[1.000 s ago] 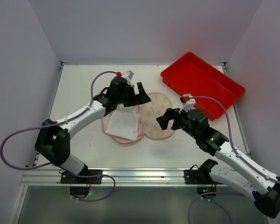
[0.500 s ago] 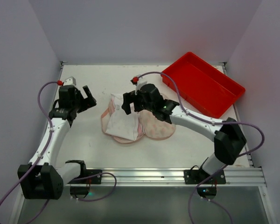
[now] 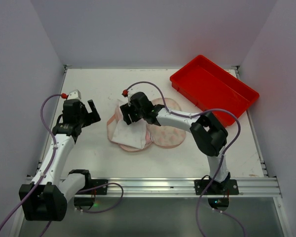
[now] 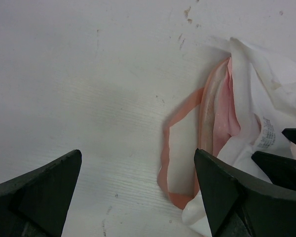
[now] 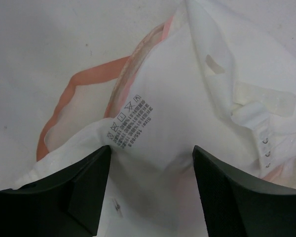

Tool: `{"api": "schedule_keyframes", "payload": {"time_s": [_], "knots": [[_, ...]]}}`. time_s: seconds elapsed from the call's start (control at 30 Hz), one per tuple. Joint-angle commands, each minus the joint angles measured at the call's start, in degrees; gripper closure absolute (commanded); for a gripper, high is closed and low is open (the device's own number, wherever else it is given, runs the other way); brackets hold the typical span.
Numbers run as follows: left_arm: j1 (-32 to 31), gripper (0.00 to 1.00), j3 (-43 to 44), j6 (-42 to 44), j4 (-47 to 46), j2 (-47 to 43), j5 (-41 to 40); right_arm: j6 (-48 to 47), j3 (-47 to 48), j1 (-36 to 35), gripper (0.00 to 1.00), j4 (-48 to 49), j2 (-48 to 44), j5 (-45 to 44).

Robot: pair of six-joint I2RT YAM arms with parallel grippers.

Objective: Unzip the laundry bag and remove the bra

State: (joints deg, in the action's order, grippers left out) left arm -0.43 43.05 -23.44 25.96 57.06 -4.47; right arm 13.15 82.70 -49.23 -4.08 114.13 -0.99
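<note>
Your right gripper (image 3: 128, 114) slid toward 9 o'clock over one bra (image 3: 130, 131) atop one laundry bag (image 3: 168, 134), jaws apart; left gripper (image 3: 92, 110) agape. Care label (image 5: 130, 123): right wrist only.

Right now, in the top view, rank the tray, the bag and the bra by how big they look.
1. tray: largest.
2. bag, lying open: somewhat smaller than the tray.
3. bra: smallest, covering roughly the bag's left half.

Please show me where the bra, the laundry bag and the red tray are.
bra (image 3: 129, 133): top view, middle of its white fabric.
laundry bag (image 3: 166, 134): top view, the printed half beside the bra.
red tray (image 3: 212, 91): top view, its bare floor.
</note>
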Motion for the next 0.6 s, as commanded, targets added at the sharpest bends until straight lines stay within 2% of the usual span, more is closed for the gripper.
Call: {"api": "schedule_keyframes", "payload": {"time_s": [0.0,0.03,0.07,0.17,0.2,0.27,0.3,0.4,0.47,0.57], "knots": [[0.2,0.0,0.2,1.6,-2.0,-0.2,1.1,-3.0,1.9,-0.4,0.33,3.7,1.4,0.6],[0.2,0.0,0.0,1.6,-2.0,-0.2,1.1,-3.1,1.5,-0.4,0.38,3.7,1.3,0.6],[0.2,0.0,0.0,1.6,-2.0,-0.3,1.1,-3.3,1.0,-0.4,0.49,5.7,1.1,0.7],[0.2,0.0,-0.1,1.6,-2.0,-0.4,1.3,-4.1,-2.0,-0.4,0.65,7.2,-2.0,0.7],[0.2,0.0,-0.1,1.6,-2.1,-0.4,1.5,-4.4,-3.7,-0.3,0.74,8.2,-3.1,0.6],[0.3,0.0,-0.2,1.6,-2.2,-0.1,1.8,-5.1,-5.2,-0.4,0.81,8.6,-6.2,0.7],[0.3,0.0,-0.1,1.6,-2.2,0.0,2.3,-5.7,-6.4,-0.4,0.89,8.9,-7.1,0.6],[0.3,0.01,0.0,1.7,-2.2,0.3,2.6,-6.3,-7.8,-0.4,0.92,8.7,-10.1,2.3],[0.3,0.01,-0.2,1.7,-2.2,0.4,2.8,-6.4,-8.3,-0.4,0.99,8.6,-11.3,2.9],[0.3,0.01,-0.2,1.7,-2.2,0.4,2.6,-6.5,-8.4,-0.4,1.0,7.9,-13.7,3.5]]}}
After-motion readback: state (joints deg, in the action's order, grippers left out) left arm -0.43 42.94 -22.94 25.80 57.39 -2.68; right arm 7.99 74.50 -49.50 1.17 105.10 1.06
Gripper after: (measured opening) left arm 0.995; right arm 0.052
